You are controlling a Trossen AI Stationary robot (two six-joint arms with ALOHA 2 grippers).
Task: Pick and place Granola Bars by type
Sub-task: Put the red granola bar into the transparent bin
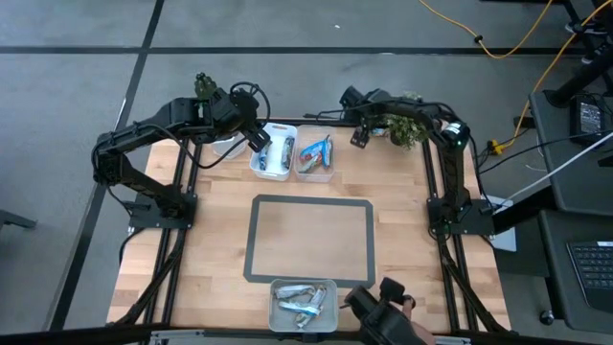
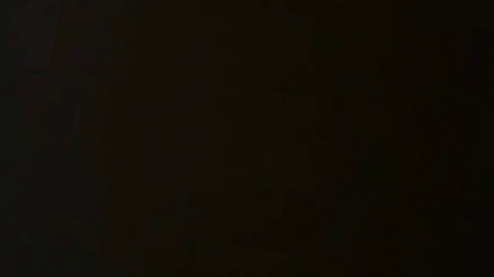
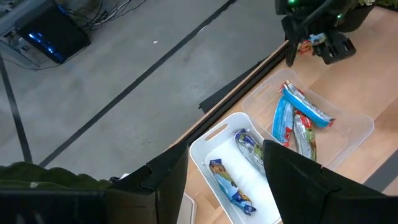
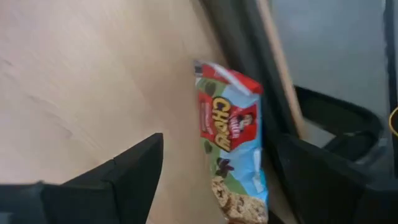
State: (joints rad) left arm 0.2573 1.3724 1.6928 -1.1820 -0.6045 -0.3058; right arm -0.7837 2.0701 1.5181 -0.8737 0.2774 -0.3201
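Observation:
The low view is black. My left gripper [image 1: 260, 140] [image 3: 227, 180] hovers open over the white tray [image 1: 272, 157] at the table's far edge. Two blue-and-silver granola bars [image 3: 231, 182] lie in that tray. The clear tray [image 1: 316, 158] beside it holds blue-and-red bars [image 3: 297, 118]. My right gripper [image 1: 360, 136] [image 4: 221, 155] is just right of the clear tray, near the far edge, open above a red-and-blue granola bar [image 4: 231, 146] on the table. A third tray [image 1: 304, 305] at the near edge holds several silver and blue bars. My right gripper has the red-and-blue bar between its two open fingers, lying on the wood below. The bar's long side [image 4: 264, 155] runs along one finger [image 4: 311, 186], and the bar lies along the fingers. Its near end leaves the picture.
A grey taped rectangle [image 1: 311, 240] marks the table's middle. A black rail [image 4: 249, 56] runs along the far edge beside the red-and-blue bar. A person's bare hand [image 1: 383, 309] rests on a black device by the near tray. Cables cross the floor beyond the table.

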